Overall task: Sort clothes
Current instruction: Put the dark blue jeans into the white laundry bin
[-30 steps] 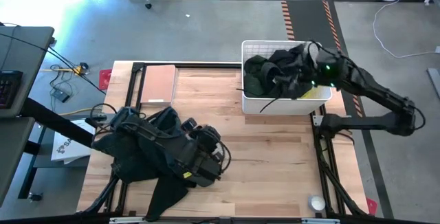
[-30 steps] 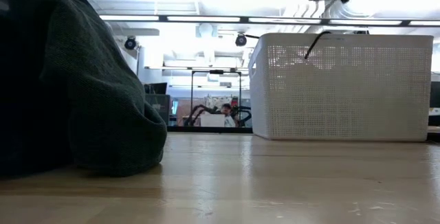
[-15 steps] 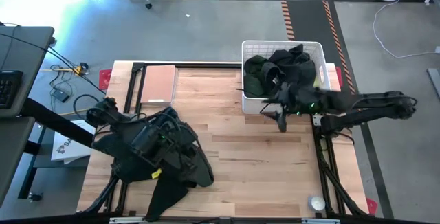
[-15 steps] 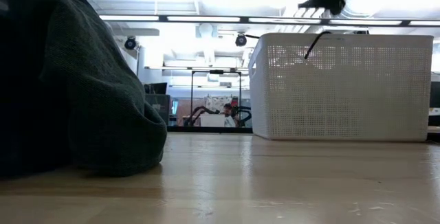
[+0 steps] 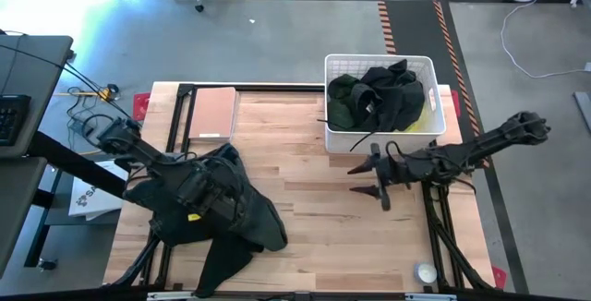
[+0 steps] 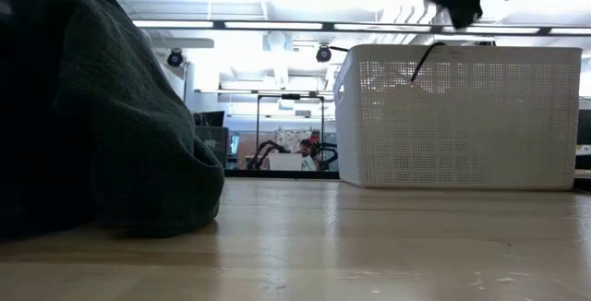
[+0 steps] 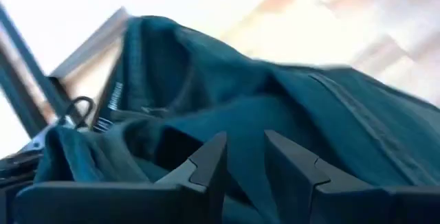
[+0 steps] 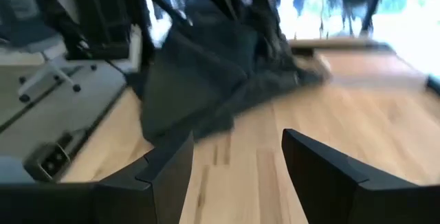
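Note:
A heap of dark green and black clothes lies on the left of the table and fills the left of the low view. My left gripper points steeply down over this heap, with a narrow gap between its fingers. More dark clothes and a bit of neon yellow lie in the white basket. My right gripper is open and holds nothing. It hangs over bare wood in front of the basket. My left gripper comes at the dark green cloth from above, slanting down, with its fingertips close over it. I cannot tell whether they touch it, and nothing shows pinched in the gap.
A flat tan board lies at the far left of the table. A small white object sits near the front right corner. Bare wood lies between the heap and the basket.
My right gripper has come out of the basket, gone toward the near edge and down, and now hangs open and empty before it. My left gripper has gone toward the table's left edge across the dark heap, uncovering the cloth's right part, which lies spread on the wood.

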`<state>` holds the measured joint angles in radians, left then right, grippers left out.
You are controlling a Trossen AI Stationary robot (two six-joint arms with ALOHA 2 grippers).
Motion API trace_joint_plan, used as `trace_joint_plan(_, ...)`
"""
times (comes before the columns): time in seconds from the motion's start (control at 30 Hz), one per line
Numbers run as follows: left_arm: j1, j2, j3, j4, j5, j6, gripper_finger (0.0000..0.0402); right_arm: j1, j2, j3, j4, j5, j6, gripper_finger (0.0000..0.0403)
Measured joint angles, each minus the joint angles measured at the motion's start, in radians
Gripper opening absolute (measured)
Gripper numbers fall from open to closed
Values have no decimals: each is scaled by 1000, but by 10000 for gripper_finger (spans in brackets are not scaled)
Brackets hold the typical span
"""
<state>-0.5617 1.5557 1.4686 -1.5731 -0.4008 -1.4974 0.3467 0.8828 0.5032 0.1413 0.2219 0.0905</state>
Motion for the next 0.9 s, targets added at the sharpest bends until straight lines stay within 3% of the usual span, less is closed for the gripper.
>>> trace_joint_plan(0.1, 20, -17, -80, 3, 41, -34, 97, 25, 0, 2, 33, 15, -36, 220)
trace_joint_plan(0.27, 48, -22, -183, 41, 179, -28, 151, 27, 1, 2, 28, 22, -15, 220)
trace_joint_plan(0.5, 88, -23, -312, 286, 302, 68, 226, 27, 1, 2, 25, 21, 17, 220)
trace_joint_plan(0.7, 109, -22, -480, 590, 366, 85, 229, 27, 1, 2, 17, 20, 24, 220)
trace_joint_plan(0.9, 111, 4, -617, 946, 343, 64, 211, 27, 1, 2, 12, 18, 24, 220)
